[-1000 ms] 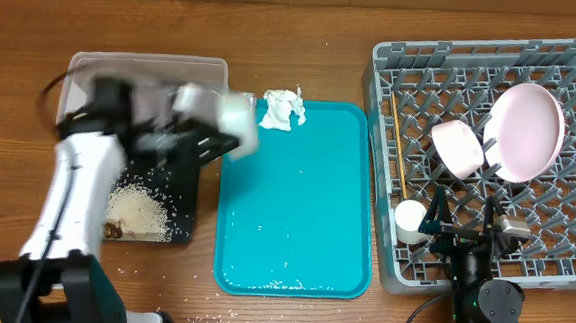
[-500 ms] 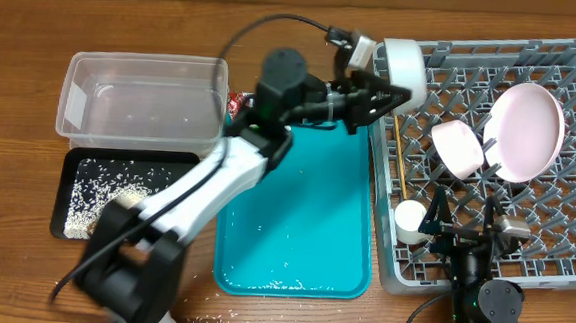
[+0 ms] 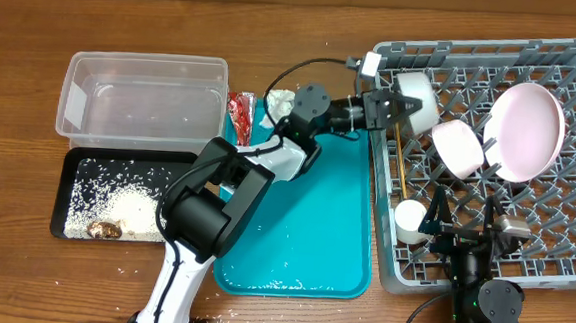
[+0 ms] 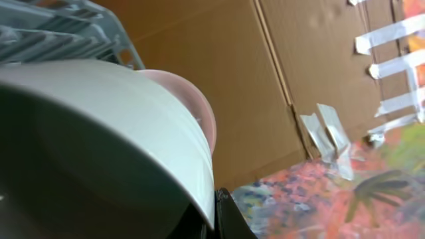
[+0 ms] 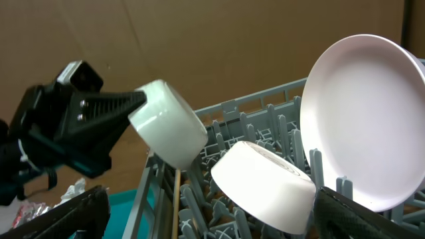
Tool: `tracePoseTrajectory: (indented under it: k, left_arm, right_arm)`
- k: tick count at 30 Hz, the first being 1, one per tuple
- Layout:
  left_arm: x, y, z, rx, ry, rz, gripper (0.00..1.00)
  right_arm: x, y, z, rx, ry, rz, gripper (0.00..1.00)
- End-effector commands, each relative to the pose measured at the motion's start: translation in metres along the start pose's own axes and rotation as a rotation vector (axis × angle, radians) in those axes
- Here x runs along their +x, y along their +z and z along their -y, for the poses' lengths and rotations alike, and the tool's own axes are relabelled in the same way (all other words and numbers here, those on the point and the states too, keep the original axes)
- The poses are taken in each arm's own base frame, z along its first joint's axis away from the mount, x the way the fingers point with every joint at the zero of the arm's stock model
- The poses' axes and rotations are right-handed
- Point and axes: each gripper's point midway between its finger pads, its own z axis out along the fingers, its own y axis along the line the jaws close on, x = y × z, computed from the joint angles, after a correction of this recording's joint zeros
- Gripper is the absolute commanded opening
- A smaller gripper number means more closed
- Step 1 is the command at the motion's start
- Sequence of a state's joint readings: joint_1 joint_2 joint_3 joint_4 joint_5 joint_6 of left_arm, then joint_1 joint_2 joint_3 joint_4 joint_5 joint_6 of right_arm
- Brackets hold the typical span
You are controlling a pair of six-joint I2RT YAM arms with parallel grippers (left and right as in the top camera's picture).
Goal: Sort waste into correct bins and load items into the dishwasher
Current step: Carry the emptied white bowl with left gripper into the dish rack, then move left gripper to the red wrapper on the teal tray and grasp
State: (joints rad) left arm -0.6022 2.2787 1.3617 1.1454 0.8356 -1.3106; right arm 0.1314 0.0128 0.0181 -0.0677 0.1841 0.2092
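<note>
Loading seems underway: the left pincer (image 3: 397, 98) pinches the white bowl (image 3: 419, 95) by its rim above the dish rack (image 3: 555, 223), pink bowl (image 3: 457, 147) just beyond; next, lower it between pegs and release; the right pincer (image 3: 462, 217) sits spread.

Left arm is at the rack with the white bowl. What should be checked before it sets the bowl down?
1. Left gripper hold on white bowl: ok, clamped on the rim.
2. Bowl above dish rack: ok, over its far-left corner.
3. Free slot beneath: cannot tell; pink bowl and chopsticks are close.
4. Right gripper clear: ok, open at the rack's near edge.
5. Waste binned: not ok; napkin and red wrapper lie outside the bins.
</note>
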Motion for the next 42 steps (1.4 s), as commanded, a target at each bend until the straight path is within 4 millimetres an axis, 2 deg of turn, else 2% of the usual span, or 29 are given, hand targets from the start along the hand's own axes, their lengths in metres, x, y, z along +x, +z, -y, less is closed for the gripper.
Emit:
tracePoseTrajectory:
  k: [1, 9, 10, 12, 13, 14, 22, 28, 32, 38, 42]
  left_arm:
    - [0.012, 0.014, 0.006, 0.019, 0.024, -0.070, 0.04]
    - [0.026, 0.013, -0.017, -0.059, 0.032, -0.128, 0.04]
    - [0.027, 0.013, -0.018, -0.062, 0.027, -0.134, 0.08]
    - [0.025, 0.011, -0.018, -0.061, 0.029, -0.130, 0.30]
    - [0.021, 0.008, -0.020, -0.065, 0.029, -0.123, 0.90]
    - [0.018, 0.005, -0.020, -0.066, 0.026, -0.122, 1.00]
    - [-0.016, -0.036, -0.026, -0.094, -0.053, -0.120, 1.00]
    - [-0.037, -0.064, -0.022, -0.232, -0.056, -0.108, 1.00]
    - [-0.044, -0.092, -0.025, -0.486, 0.013, -0.065, 1.00]
    - [-0.055, -0.185, -0.048, -1.127, 0.153, 0.016, 1.00]
    - [-0.054, -0.220, -0.067, -1.336, 0.231, -0.020, 1.00]
  right_arm:
    - [0.001, 0.000, 0.002, 0.009, 0.001, 0.006, 1.00]
    - [0.001, 0.000, 0.002, 0.009, 0.001, 0.006, 1.00]
    - [0.001, 0.000, 0.002, 0.009, 0.001, 0.006, 1.00]
    - [0.001, 0.000, 0.002, 0.009, 0.001, 0.006, 1.00]
    - [0.001, 0.000, 0.002, 0.009, 0.001, 0.007, 1.00]
    - [0.001, 0.000, 0.002, 0.009, 0.001, 0.006, 1.00]
    - [0.001, 0.000, 0.002, 0.009, 0.001, 0.006, 1.00]
    - [0.001, 0.000, 0.003, 0.009, 0.001, 0.006, 1.00]
    - [0.001, 0.000, 0.002, 0.009, 0.001, 0.006, 1.00]
    - [0.001, 0.000, 0.002, 0.009, 0.001, 0.006, 1.00]
    - [0.001, 0.000, 0.002, 0.009, 0.001, 0.006, 1.00]
